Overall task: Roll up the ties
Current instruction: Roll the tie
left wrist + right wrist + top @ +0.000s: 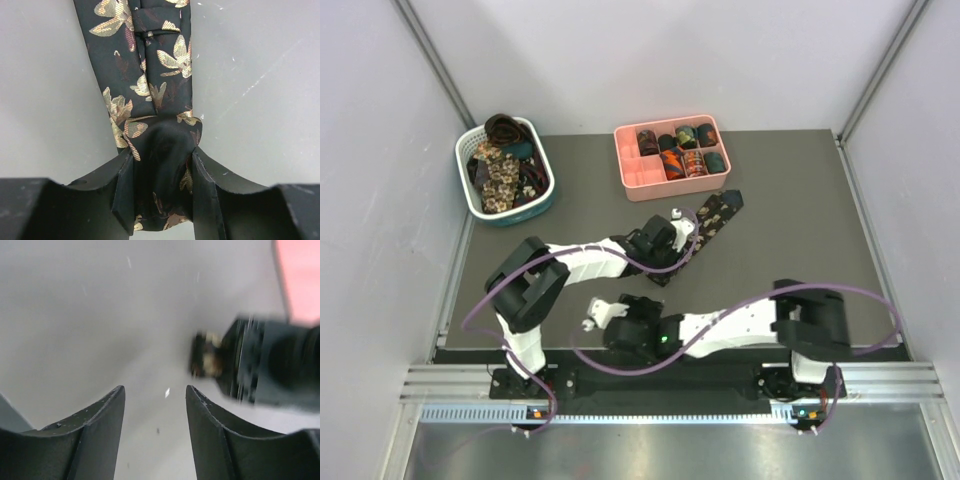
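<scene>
The left jaws are closed on the near end of the tie [150, 85], while the right jaws, at 7 o'clock from them, stand apart and empty over bare tabletop [800, 250]. Turn the pinched end over itself squarely along the strip, and bring the right jaws in to pin the loose length flat so the layers stack without skew. The tie is dark with beige-gold flowers, seam side up, running toward 1 o'clock, its far tip near the pink tray [620, 160].
</scene>
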Robot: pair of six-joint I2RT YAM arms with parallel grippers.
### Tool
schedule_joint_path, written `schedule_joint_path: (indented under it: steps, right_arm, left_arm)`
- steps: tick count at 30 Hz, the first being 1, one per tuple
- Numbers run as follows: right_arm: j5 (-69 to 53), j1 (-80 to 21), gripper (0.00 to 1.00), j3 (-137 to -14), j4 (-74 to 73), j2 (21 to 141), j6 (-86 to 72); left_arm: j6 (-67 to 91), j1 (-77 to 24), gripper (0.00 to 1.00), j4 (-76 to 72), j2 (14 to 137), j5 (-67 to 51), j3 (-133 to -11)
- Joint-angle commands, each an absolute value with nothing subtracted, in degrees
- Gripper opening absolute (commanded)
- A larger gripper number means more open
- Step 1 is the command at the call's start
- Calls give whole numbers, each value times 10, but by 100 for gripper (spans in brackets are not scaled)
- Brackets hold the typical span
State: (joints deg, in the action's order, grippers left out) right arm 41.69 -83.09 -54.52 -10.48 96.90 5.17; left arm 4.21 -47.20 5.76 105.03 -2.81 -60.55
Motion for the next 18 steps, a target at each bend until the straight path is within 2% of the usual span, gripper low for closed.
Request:
schedule_joint_path:
  steps: [1,4,18]
  right_arm:
    - [536,-851,52,-617,-115,1034,126]
    - [565,-851,59,-635,-91,1073,172]
    - [608,-787,59,-693,-109,1182,191]
  left_arm:
    - [76,-490,18,206,1098,-63,-591]
    - [81,-491,18,225,1103,-66,-603]
    - [97,-493,16,358,1141,-79,-690]
